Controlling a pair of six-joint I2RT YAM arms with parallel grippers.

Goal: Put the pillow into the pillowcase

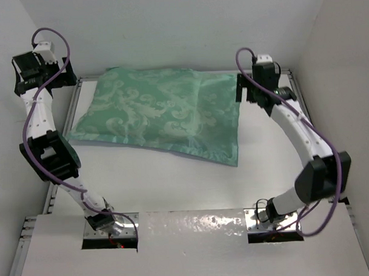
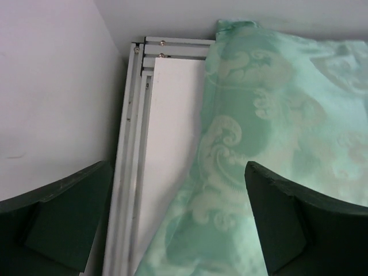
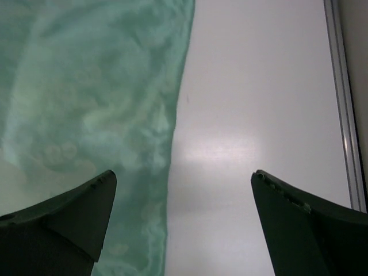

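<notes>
The pillowcase (image 1: 159,114) lies across the far half of the table, sea-green scroll face up and puffed out on its left two thirds; a thin light blue edge shows along its near side. No bare white pillow shows in any view. My left gripper (image 1: 30,70) is open, raised above the pillowcase's far left corner (image 2: 259,115). My right gripper (image 1: 249,90) is open above the pillowcase's right edge (image 3: 115,115), its jaws straddling the edge and the bare table.
White walls close in the table on the left, back and right. A metal rail (image 2: 129,172) runs along the table's left edge and another (image 3: 345,115) along the right. The near shelf (image 1: 194,228) holds both arm bases.
</notes>
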